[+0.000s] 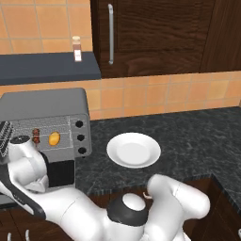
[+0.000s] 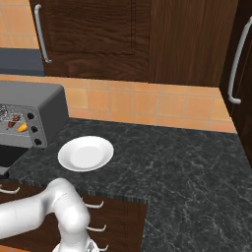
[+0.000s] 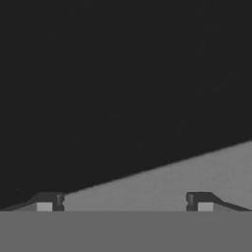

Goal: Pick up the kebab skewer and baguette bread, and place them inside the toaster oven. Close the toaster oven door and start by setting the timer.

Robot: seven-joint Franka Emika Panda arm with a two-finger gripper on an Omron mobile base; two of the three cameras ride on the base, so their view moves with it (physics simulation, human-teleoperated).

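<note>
The toaster oven [image 1: 44,106] stands at the counter's left end, and its door [image 1: 61,172] is folded down in front. On the wire rack inside lie the kebab skewer [image 1: 36,135] and, to its right, the baguette bread [image 1: 54,138]; both show again in the right base view, the kebab skewer [image 2: 14,121] beside the baguette bread [image 2: 22,128]. Three black knobs [image 1: 81,138] run down the oven's right side. My gripper [image 3: 124,202] is open, fingertips [image 3: 49,202] wide apart, nothing between them, close against dark glass and a grey frame [image 3: 211,170]. My wrist [image 1: 21,155] is at the oven's front left.
An empty white plate [image 1: 133,149] sits on the dark counter [image 1: 188,136] right of the oven. A spice bottle [image 1: 77,49] stands on the shelf above the oven. Wooden cabinets with a handle [image 1: 111,33] hang behind. Drawer handles [image 2: 93,204] line the counter front.
</note>
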